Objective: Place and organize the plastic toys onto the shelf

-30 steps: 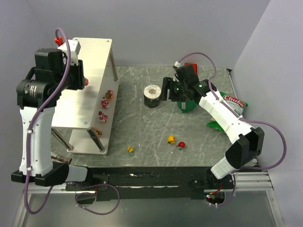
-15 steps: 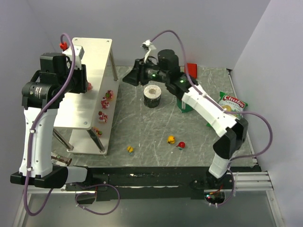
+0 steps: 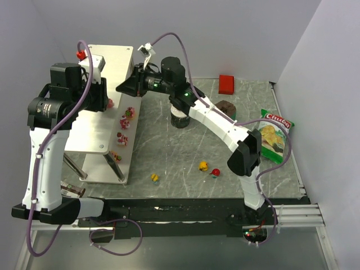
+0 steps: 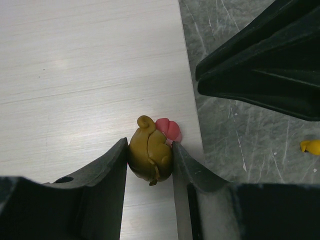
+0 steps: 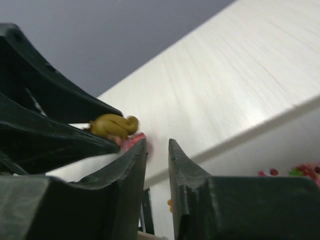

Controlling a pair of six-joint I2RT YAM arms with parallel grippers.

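My left gripper (image 4: 148, 157) is shut on an olive-yellow toy with a pink part (image 4: 150, 155), held at the right edge of the shelf's white top (image 4: 90, 75). From above, this toy (image 3: 110, 103) shows as a pink spot beside the left gripper (image 3: 106, 102). My right gripper (image 3: 119, 88) reaches across to the same edge. Its jaws (image 5: 157, 145) stand a narrow gap apart with nothing between them, just beside the held toy (image 5: 112, 125). Four toys (image 3: 122, 137) rest on the shelf's lower tier. Two yellow toys (image 3: 203, 166) and a red one (image 3: 215, 171) lie on the table.
A white cup (image 3: 181, 117) and a brown cup (image 3: 226, 107) stand mid-table under the right arm. A red block (image 3: 226, 83) is at the back and a green chip bag (image 3: 273, 135) at the right. The right arm stretches over the table's back half.
The right arm swung from the table's middle to the shelf's edge, its jaws narrowing. The left gripper, still holding the toy, shifted slightly right.
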